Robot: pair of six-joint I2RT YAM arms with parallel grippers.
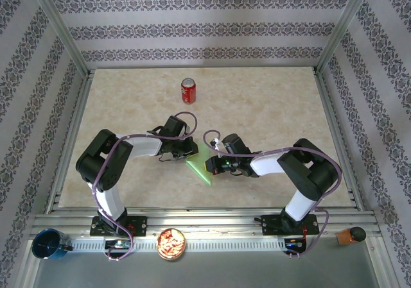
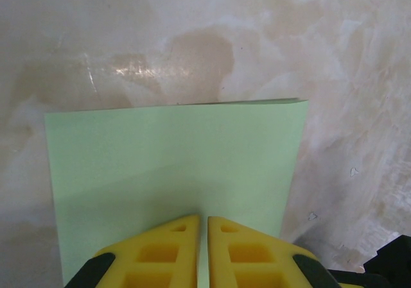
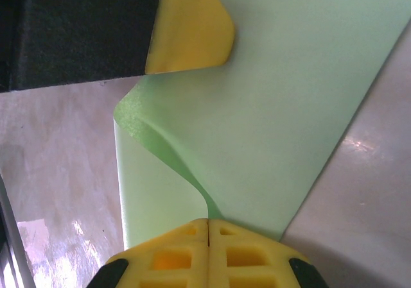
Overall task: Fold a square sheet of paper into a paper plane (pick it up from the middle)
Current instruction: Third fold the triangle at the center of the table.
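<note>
The square sheet of paper [image 1: 203, 164] is light green and lying on the table between both arms, partly folded over on itself. In the left wrist view the sheet [image 2: 173, 160] spreads flat ahead of my left gripper [image 2: 203, 221], whose yellow jaws are over it with only a sliver of gap. My right gripper [image 3: 209, 224] is shut on a curled fold of the sheet [image 3: 289, 108]. A yellow fingertip [image 3: 192, 25] of the left gripper presses the paper's far side. From above, the left gripper [image 1: 192, 149] and the right gripper [image 1: 211, 164] meet at the sheet.
A red can [image 1: 187, 90] stands upright at the back of the marble table [image 1: 270, 102]. Along the front rail sit a blue cup [image 1: 48, 244], a bowl of snacks [image 1: 171, 243] and a brown object [image 1: 350, 235]. Metal frame posts border the table.
</note>
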